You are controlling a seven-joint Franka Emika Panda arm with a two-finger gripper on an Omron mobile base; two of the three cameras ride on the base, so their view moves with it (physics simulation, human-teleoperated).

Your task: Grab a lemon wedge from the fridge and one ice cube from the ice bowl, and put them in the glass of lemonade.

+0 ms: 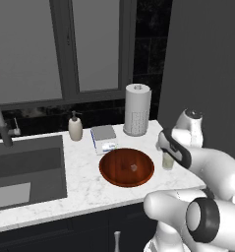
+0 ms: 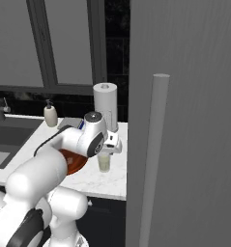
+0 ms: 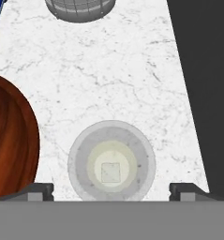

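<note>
While arm bends low over counter (image 1: 89, 189), tool (image 3: 111, 190) hangs released above glass of lemonade (image 3: 111, 161), ice cube (image 3: 110, 172) inside.

**Stone, wood, glass and matt grey**

The counter (image 1: 84, 182) is white marble with fine grey veins, smooth with a soft sheen. The ice bowl (image 1: 126, 167) looks like reddish-brown wood, grained and polished. The glass of lemonade (image 3: 111, 161) is clear glass holding pale, cloudy liquid. The fridge (image 2: 194, 120) wears a flat matt grey, as does its bar handle (image 2: 153, 154). The paper-towel roll (image 1: 137, 109) is white, dimpled paper. The sink (image 1: 25, 170) is dark and matt.
</note>
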